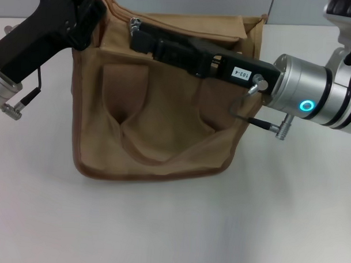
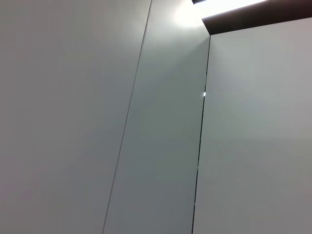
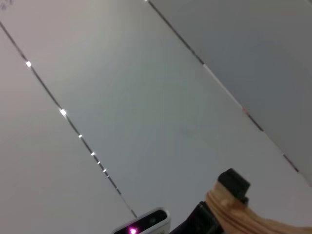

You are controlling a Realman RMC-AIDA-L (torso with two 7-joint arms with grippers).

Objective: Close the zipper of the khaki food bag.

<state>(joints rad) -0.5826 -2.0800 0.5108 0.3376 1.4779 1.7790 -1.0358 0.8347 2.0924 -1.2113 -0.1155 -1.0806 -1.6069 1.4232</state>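
one khaki food bag (image 1: pixel 158 125) stands on the white table (image 1: pixel 172 224), front pocket nearest the robot, long axis running left to right. two grippers reach its top. the right gripper (image 1: pixel 138 35) lies along the zipper (image 1: pixel 185 29), its tips at the silver pull tab (image 1: pixel 133 23); the left gripper (image 1: pixel 90 16) sits at the bag's left corner. the left is closed; whether the right is closed cannot be told.

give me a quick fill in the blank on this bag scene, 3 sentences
1. The right gripper reaches across the top of the ____ bag.
2. The left gripper is at the bag's upper ____ corner.
3. The bag sits on a ____ table.

Missing words: khaki; left; white
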